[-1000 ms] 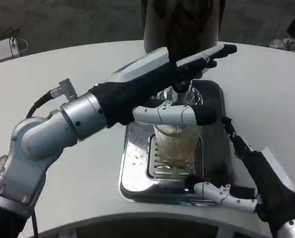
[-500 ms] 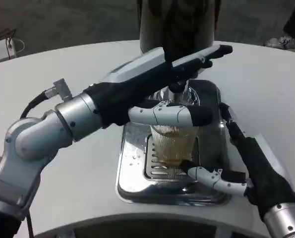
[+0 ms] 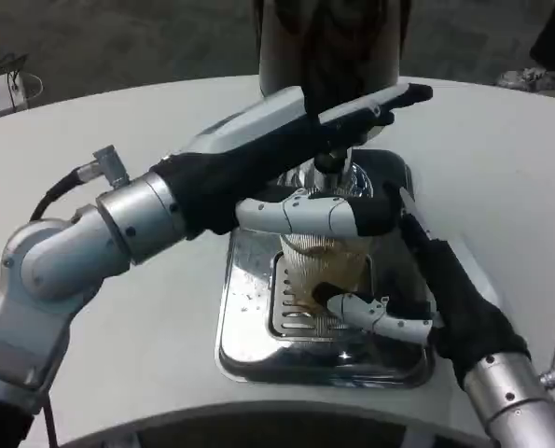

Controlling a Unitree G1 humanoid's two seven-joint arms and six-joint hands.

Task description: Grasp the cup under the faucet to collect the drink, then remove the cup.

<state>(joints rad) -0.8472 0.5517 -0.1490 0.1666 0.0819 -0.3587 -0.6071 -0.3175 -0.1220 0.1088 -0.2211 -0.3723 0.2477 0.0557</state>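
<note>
1. Right hand (image 3: 426,289) has moved in from the tray's near right corner toward the cup (image 3: 326,266); its lower finger (image 3: 375,313) now reaches the cup's base, where a second ago it lay well short of it.
2. Left hand (image 3: 314,159) is much as before, stretched across above the cup; one finger runs along the cup's upper rim, the others reach past the faucet (image 3: 331,161) above.
3. Cup: ribbed, clear, upright on the grate of the steel tray (image 3: 244,327), directly below the left hand and just left of the right hand. Amber liquid shows in its lower part.
4. Right hand's fingers are spread on either side of the cup; whether they actually grip it I cannot tell.
5. Left hand: fingers extended; cannot tell whether they grip anything.
6. Tray sits on the white table (image 3: 118,131), under both hands.
</note>
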